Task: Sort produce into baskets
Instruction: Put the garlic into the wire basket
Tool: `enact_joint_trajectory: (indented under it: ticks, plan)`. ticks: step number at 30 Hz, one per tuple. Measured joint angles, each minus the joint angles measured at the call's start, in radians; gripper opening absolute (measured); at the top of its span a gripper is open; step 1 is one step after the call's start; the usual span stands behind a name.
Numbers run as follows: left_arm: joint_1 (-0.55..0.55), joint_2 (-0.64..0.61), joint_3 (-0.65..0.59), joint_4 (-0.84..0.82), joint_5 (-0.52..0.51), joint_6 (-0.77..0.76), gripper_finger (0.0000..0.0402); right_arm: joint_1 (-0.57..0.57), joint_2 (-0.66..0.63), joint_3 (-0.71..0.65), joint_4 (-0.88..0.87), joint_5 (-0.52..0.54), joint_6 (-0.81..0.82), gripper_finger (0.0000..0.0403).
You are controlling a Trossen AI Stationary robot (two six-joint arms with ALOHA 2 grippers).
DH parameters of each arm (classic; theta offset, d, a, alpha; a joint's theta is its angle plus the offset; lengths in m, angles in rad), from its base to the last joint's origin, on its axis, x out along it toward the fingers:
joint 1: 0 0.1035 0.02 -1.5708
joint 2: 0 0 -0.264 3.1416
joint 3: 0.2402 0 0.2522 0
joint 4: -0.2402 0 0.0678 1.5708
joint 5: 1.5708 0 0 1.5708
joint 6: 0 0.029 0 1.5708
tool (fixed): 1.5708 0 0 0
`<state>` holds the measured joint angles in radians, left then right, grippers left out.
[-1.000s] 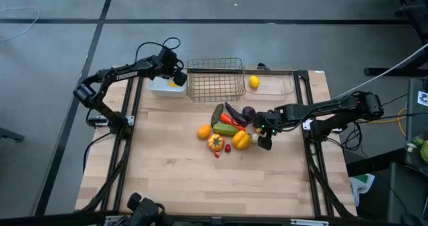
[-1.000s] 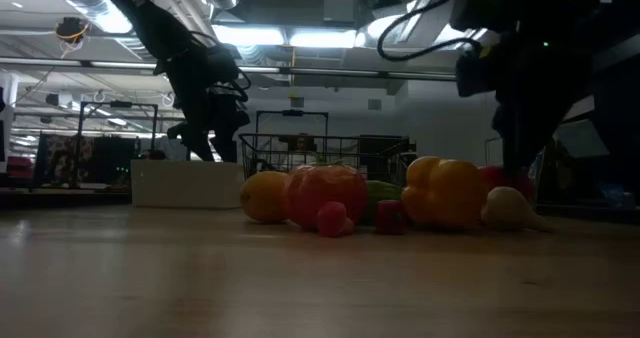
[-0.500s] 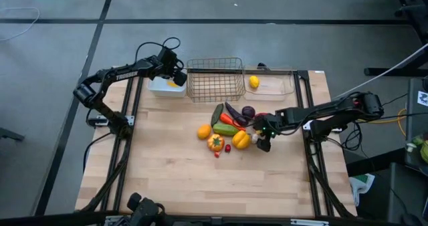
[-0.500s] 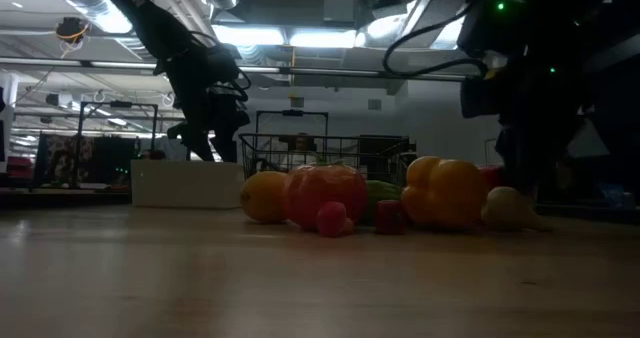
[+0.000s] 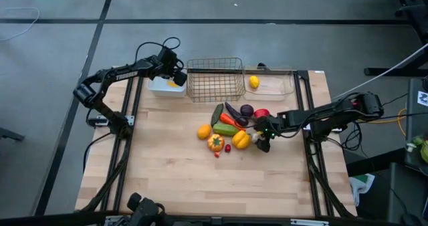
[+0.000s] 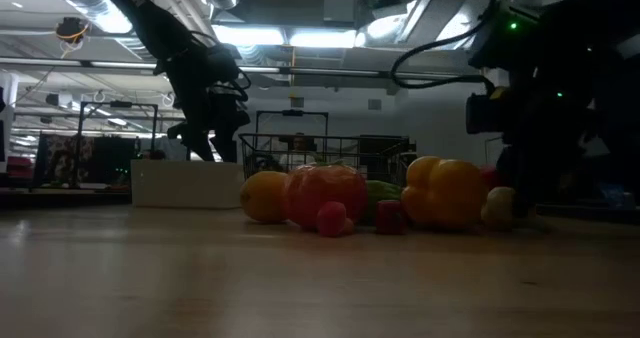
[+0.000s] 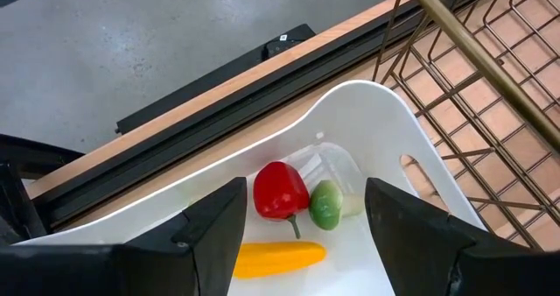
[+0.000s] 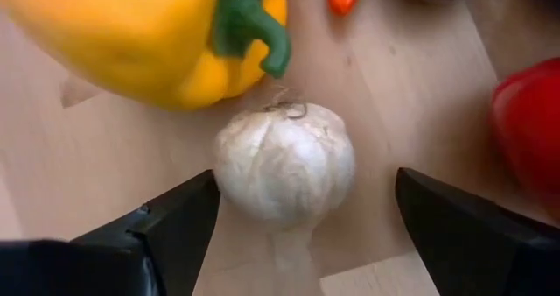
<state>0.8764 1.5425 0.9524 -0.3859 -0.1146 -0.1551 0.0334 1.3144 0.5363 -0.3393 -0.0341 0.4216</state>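
While the left pincer (image 7: 302,243) hangs open over the white tray (image 7: 398,125), the right pincer (image 8: 297,235) straddles, open, a pale garlic bulb (image 8: 284,163) beside the yellow pepper (image 8: 140,33).

text: white lettering on left arm (image 5: 127,71) | reads TROSSEN | other: none

tray (image 5: 160,87), mesh basket (image 5: 215,79), bin (image 5: 274,83) in a row along table's (image 5: 174,179) 12 o'clock edge; produce pile (image 5: 231,129) mid-table, at basket's 6 o'clock; lemon (image 5: 254,81) in bin; right gripper (image 5: 261,140) at pile's 3 o'clock, garlic (image 8: 284,162) between its fingers
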Motion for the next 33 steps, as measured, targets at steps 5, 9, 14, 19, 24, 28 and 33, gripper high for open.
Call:
enact_joint_trajectory:
  ticks: [5,9,14,19,24,28,33]
  plan:
    - [0.000,0.000,0.000,0.000,0.000,0.000,0.0230,0.000,0.000,-0.003,0.008,0.005,0.000,0.0338]
    - [0.000,0.000,0.000,0.000,0.000,0.000,0.0230,0.000,0.000,-0.003,0.036,0.029,-0.001,0.0307]
    - [0.000,0.000,0.000,0.000,0.000,-0.003,0.0230,0.000,0.000,-0.003,0.055,0.042,-0.001,0.0246]
    - [0.000,0.000,0.000,0.000,0.000,-0.003,0.0230,0.000,-0.001,-0.003,0.056,0.042,-0.001,0.0193]
    - [0.000,0.000,0.000,0.000,0.000,-0.003,0.0230,0.000,-0.001,0.021,0.050,0.042,-0.001,0.0182]
    - [0.000,0.000,0.000,0.000,0.000,-0.003,0.0230,-0.001,-0.001,0.077,0.045,0.032,-0.016,0.0196]
    - [0.000,0.000,0.000,0.000,0.000,-0.003,0.0230,-0.001,-0.001,0.181,-0.023,0.007,-0.083,0.0200]
